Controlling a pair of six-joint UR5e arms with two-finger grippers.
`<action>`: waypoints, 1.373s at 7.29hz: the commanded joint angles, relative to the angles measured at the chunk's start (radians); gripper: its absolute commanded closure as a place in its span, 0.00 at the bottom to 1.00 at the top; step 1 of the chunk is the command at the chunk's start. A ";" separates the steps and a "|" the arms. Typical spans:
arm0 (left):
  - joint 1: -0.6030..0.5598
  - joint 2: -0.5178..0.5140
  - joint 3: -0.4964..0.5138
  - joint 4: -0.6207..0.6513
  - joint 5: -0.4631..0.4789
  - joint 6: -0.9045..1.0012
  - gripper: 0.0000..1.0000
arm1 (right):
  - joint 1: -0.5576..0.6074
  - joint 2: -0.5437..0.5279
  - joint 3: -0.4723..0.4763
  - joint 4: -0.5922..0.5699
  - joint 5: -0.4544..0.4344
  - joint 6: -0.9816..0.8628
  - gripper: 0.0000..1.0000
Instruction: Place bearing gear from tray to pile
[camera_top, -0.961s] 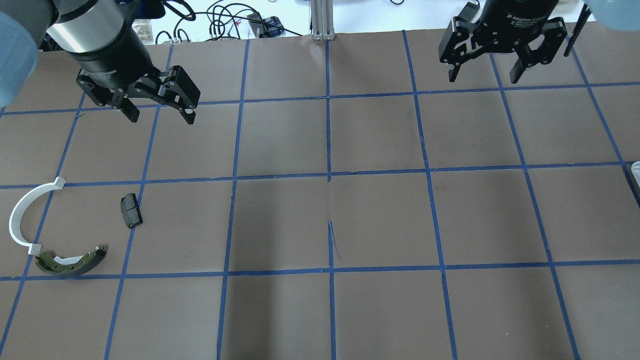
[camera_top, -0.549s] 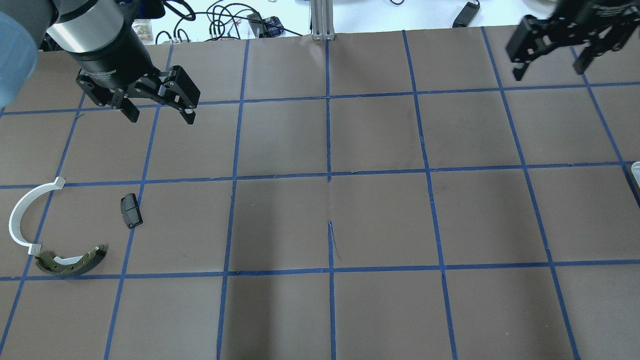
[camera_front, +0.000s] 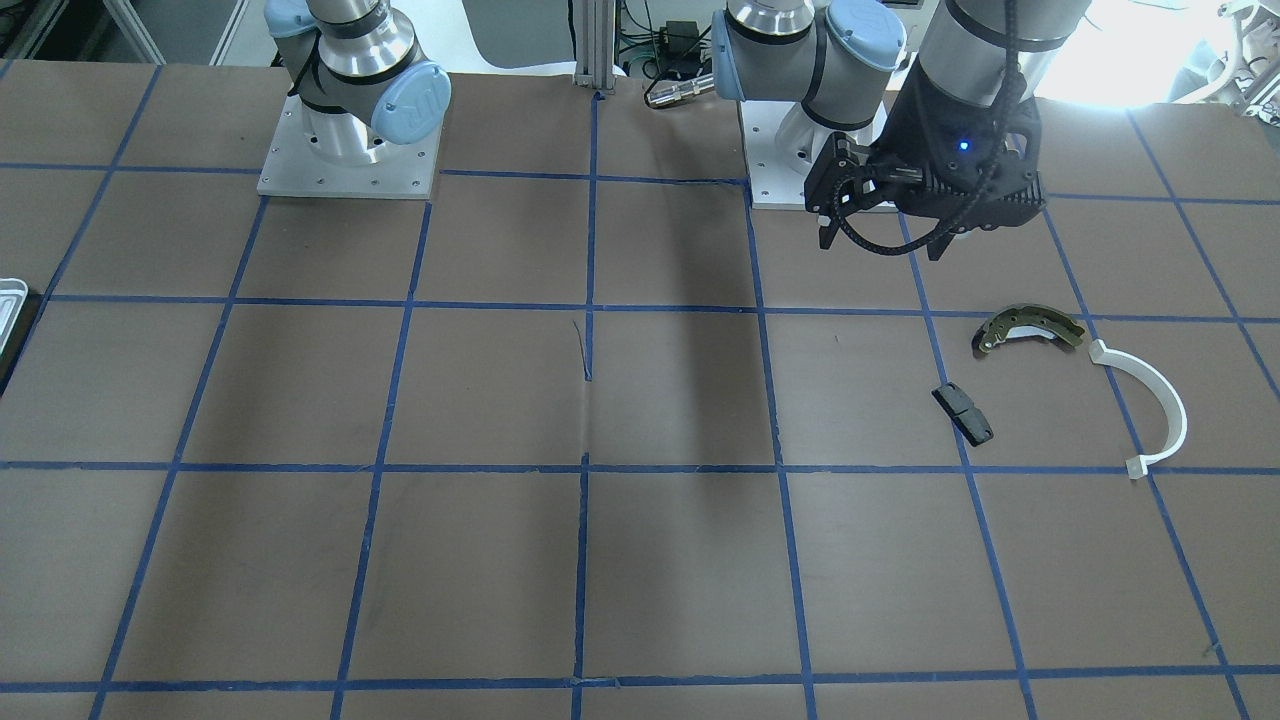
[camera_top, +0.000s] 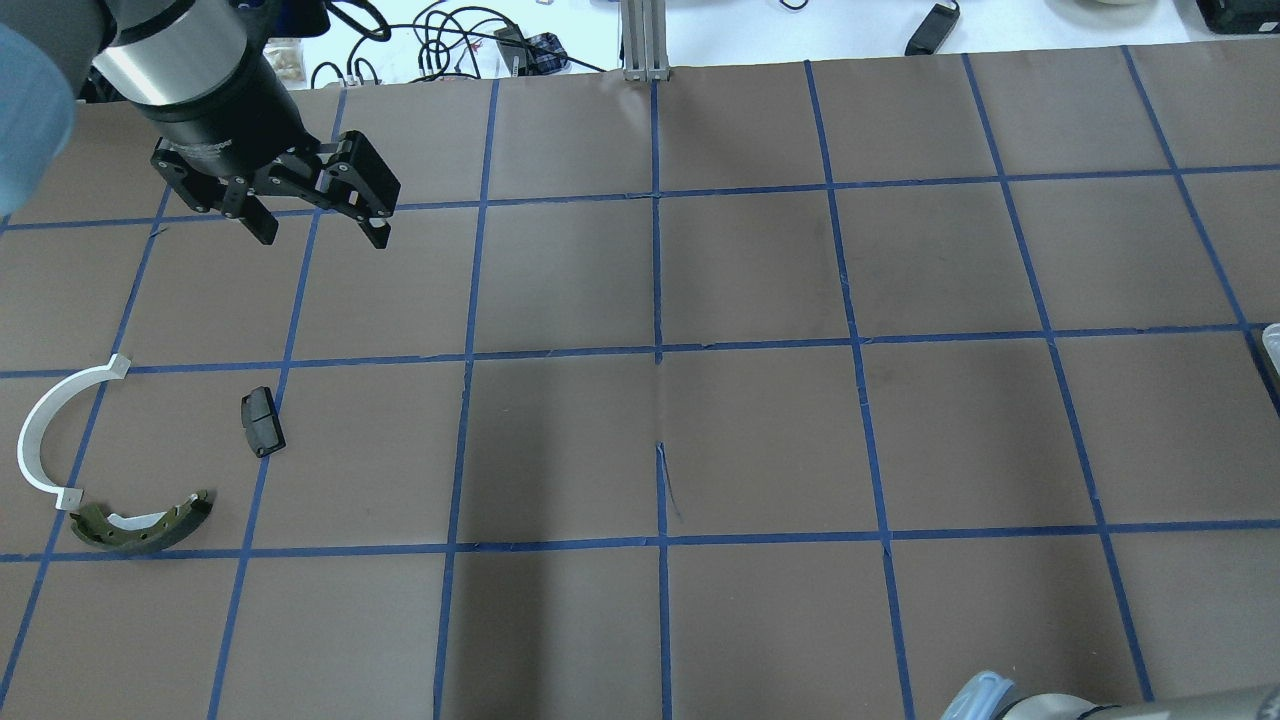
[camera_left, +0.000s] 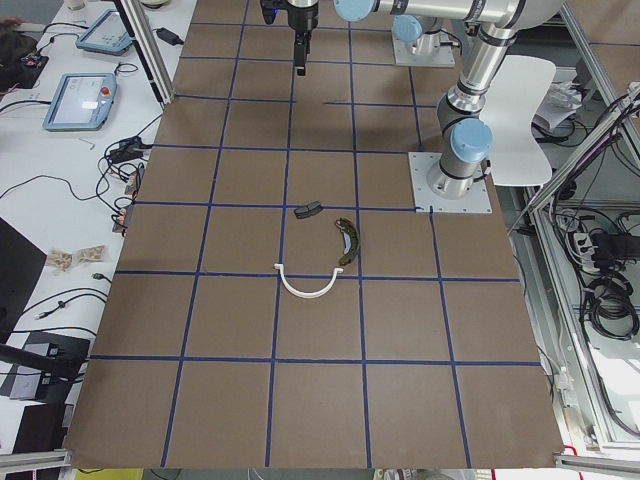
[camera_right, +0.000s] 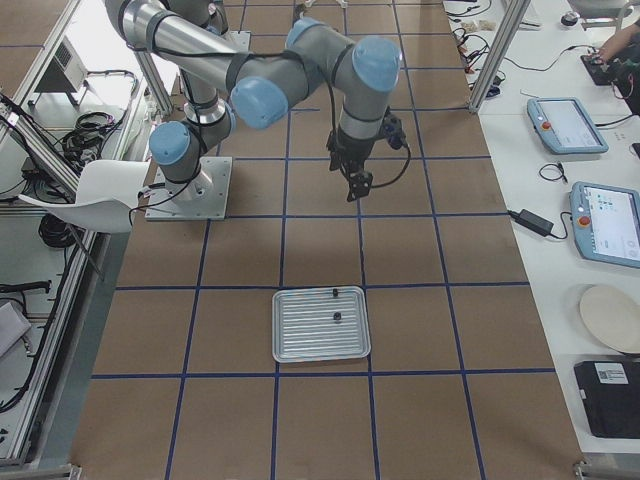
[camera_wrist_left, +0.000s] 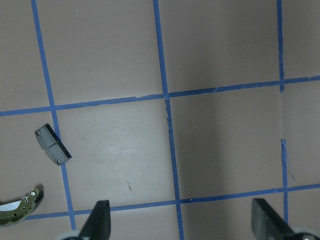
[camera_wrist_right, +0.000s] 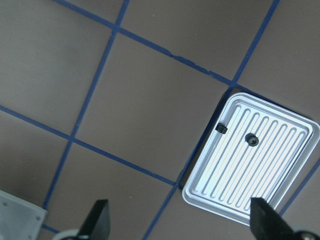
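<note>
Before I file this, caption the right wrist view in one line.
Open right end effector above the table; the tray in view holds a small gear and a black part at its rim.

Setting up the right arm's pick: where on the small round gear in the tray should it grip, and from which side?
Probably pinch the gear across its toothed outer edge, coming straight down from above. It seems to lie flat on the ribbed floor of the tray, clear of the rim, so both sides look free. The right end effector is open.
</note>
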 joint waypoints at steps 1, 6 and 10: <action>-0.001 0.000 -0.001 0.001 0.000 0.000 0.00 | -0.129 0.111 0.022 -0.157 0.011 -0.350 0.00; -0.001 0.001 -0.001 0.001 0.000 -0.003 0.00 | -0.154 0.175 0.475 -0.786 0.057 -0.671 0.10; -0.001 0.001 -0.001 0.001 -0.001 -0.003 0.00 | -0.154 0.235 0.475 -0.804 0.200 -0.993 0.13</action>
